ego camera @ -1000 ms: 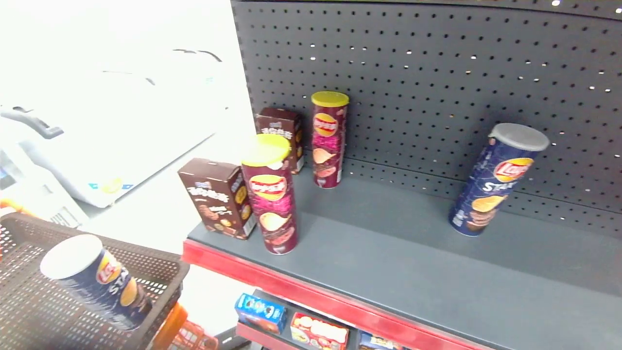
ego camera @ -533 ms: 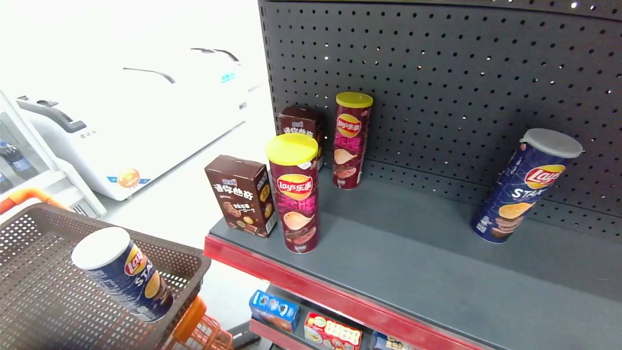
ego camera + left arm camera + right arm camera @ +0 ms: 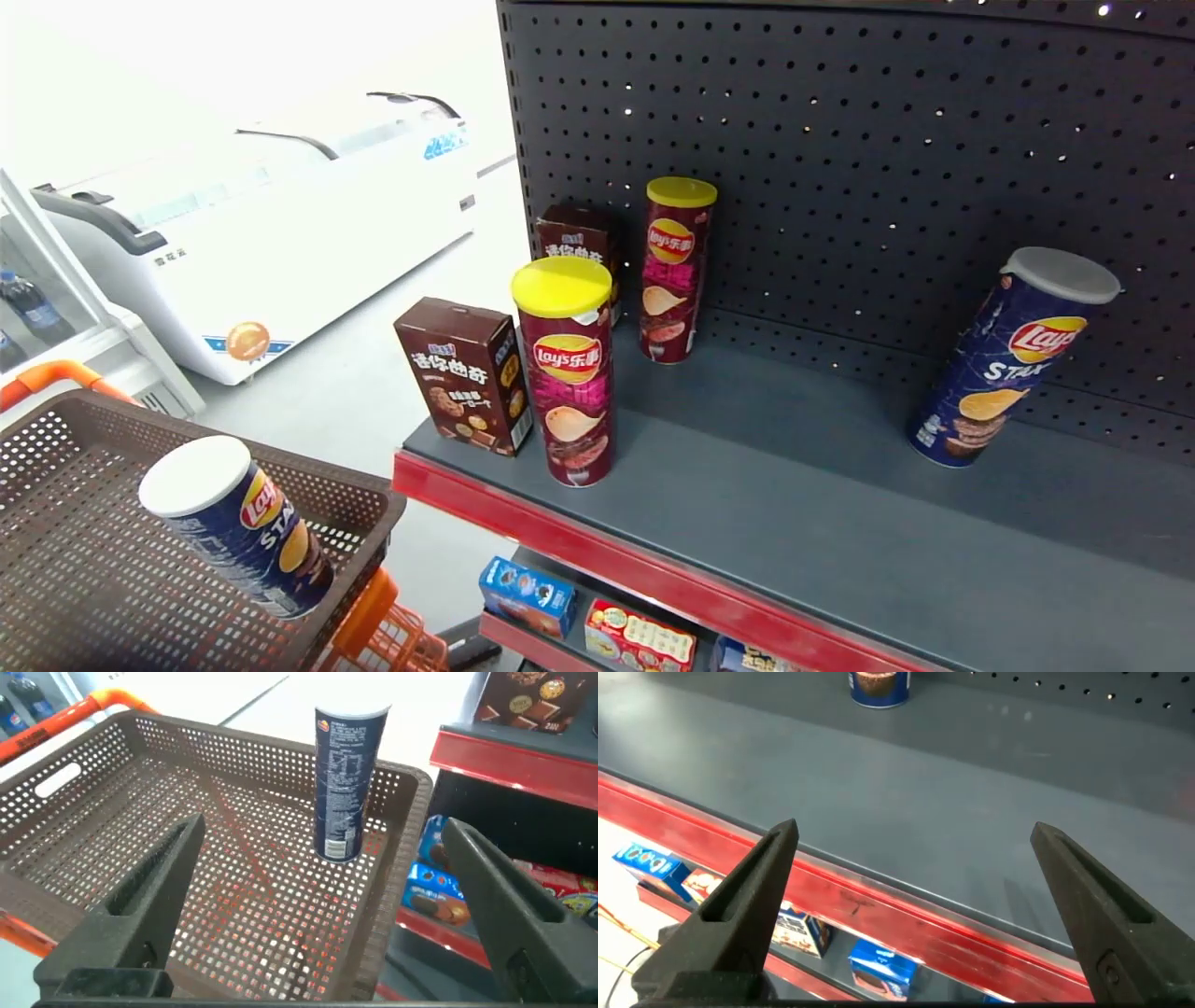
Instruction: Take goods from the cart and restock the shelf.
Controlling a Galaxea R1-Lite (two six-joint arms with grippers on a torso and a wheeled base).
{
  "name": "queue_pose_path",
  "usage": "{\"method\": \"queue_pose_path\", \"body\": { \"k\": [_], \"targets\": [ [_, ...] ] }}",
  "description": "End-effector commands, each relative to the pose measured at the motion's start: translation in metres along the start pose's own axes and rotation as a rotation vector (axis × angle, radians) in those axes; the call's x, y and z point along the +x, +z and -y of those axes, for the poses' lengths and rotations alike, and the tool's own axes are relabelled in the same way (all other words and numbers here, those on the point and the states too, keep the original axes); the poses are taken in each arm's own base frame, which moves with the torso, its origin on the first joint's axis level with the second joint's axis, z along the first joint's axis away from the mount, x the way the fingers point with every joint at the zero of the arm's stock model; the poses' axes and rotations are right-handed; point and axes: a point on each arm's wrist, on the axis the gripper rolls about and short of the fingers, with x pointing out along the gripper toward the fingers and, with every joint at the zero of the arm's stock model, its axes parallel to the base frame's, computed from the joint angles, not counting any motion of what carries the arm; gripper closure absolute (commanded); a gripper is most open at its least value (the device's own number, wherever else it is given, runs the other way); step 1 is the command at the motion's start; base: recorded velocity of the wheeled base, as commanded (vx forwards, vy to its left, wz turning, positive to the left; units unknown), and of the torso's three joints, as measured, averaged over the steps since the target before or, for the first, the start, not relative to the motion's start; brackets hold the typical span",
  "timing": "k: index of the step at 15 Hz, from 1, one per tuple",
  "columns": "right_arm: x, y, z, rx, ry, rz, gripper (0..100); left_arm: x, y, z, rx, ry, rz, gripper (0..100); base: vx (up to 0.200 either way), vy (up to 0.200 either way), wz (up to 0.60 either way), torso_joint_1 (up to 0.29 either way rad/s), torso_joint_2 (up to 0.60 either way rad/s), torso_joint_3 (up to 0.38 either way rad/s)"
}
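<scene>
A dark blue chip can (image 3: 233,527) with a white lid stands upright in the brown perforated cart basket (image 3: 75,560), close to its wall nearest the shelf. In the left wrist view the same can (image 3: 344,784) stands ahead of my open left gripper (image 3: 322,919), which hovers over the basket (image 3: 140,793) with nothing between its fingers. On the grey shelf (image 3: 803,504) another blue can (image 3: 1013,359) stands in front of the pegboard. My right gripper (image 3: 915,915) is open above the shelf's front part (image 3: 971,793), with the blue can's base (image 3: 879,686) beyond it.
Two maroon cans with yellow lids (image 3: 567,369) (image 3: 675,268) and two brown cookie boxes (image 3: 467,373) (image 3: 579,247) stand at the shelf's left end. The shelf has a red front lip (image 3: 597,551) and snack boxes on a lower level (image 3: 527,593). A white chest freezer (image 3: 271,224) stands beyond the cart.
The head camera swung over the past second, so the whole scene shifted right in view, then settled. The cans and boxes have not moved.
</scene>
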Motion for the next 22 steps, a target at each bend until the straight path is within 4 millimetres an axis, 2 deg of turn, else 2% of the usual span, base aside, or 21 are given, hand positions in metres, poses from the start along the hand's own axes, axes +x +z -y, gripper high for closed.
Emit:
{"method": "queue_pose_path", "body": {
  "k": [1,2,5,8,9,10,12,13,17,22],
  "targets": [
    [0.000,0.000,0.000,0.000,0.001,0.000,0,0.024,0.026,0.003,0.022,-0.035,-0.136,0,0.000,0.000,0.00,0.000,0.00,0.000],
    [0.000,0.000,0.000,0.000,0.001,0.002,0,0.032,0.032,0.005,0.028,-0.039,-0.179,0,0.000,0.000,0.00,0.000,0.00,0.000],
    [0.000,0.000,0.000,0.000,0.001,0.002,0,0.061,0.030,0.010,0.003,-0.106,-0.364,0,0.000,0.000,0.00,0.000,0.00,0.000],
    [0.000,0.000,0.000,0.000,0.001,0.000,0,0.093,0.029,0.006,-0.018,-0.032,-0.447,0,0.000,0.000,0.00,0.000,0.00,0.000],
    [0.000,0.000,0.000,0.000,0.001,0.000,0,0.098,0.028,0.005,-0.018,-0.024,-0.457,0,0.000,0.000,0.00,0.000,0.00,0.000],
    [0.000,0.000,0.000,0.000,0.001,0.000,0,0.104,0.026,0.005,-0.015,-0.027,-0.468,0,0.000,0.000,0.00,0.000,0.00,0.000],
    [0.000,0.000,0.000,0.000,0.001,0.000,0,0.115,0.010,0.005,0.001,-0.036,-0.524,0,0.000,0.000,0.00,0.000,0.00,0.000],
    [0.000,0.000,0.000,0.000,0.001,0.000,0,0.115,0.009,0.005,0.004,-0.037,-0.527,0,0.000,0.000,0.00,0.000,0.00,0.000],
    [0.000,0.000,0.000,0.000,0.001,0.000,0,0.150,-0.006,0.010,0.022,-0.082,-0.497,0,0.000,0.000,0.00,0.000,0.00,0.000],
    [0.000,0.000,0.000,0.000,0.001,0.000,0,0.174,-0.022,0.009,0.111,-0.083,-0.387,0,0.000,0.000,0.00,0.000,0.00,0.000]
  ]
}}
